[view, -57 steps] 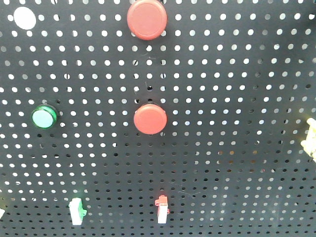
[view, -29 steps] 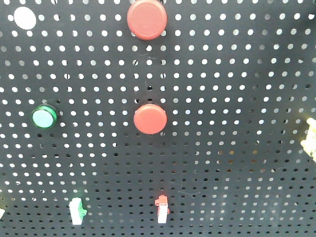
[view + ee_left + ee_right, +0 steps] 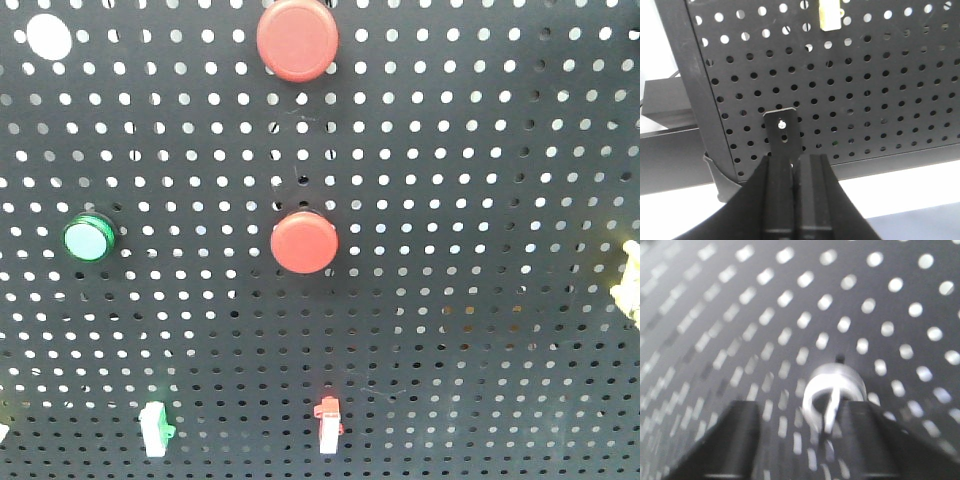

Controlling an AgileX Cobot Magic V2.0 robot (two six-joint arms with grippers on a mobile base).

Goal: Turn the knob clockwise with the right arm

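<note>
Right wrist view, heavily blurred: the right gripper (image 3: 805,440) has two dark fingers (image 3: 737,440) rising from the bottom edge with a clear gap between them, so the jaws stand apart. The silvery round knob (image 3: 834,385) sits on the black pegboard (image 3: 715,315) at about 1 o'clock from the gap's middle, against the inner edge of the right-hand finger; blur hides whether anything touches it. A pale raised bar runs down the knob's face.

Left wrist view: the left gripper (image 3: 794,200) shows two dark fingers pressed side by side with no visible gap, closed on nothing. Just beyond their tips, at 12 o'clock, a small black bracket (image 3: 783,131) with a screw sits on the pegboard's lower part. A pale yellow clip (image 3: 830,17) hangs at the top edge, at 1 o'clock from the bracket.

Front view shows neither arm. A red button (image 3: 304,241) sits mid-board, a larger red button (image 3: 297,38) at its 12 o'clock, a green button (image 3: 88,238) at its 9 o'clock, and a red-and-white switch (image 3: 328,425) at its 6 o'clock. A green-and-white switch (image 3: 155,428) lies at 7 o'clock.
</note>
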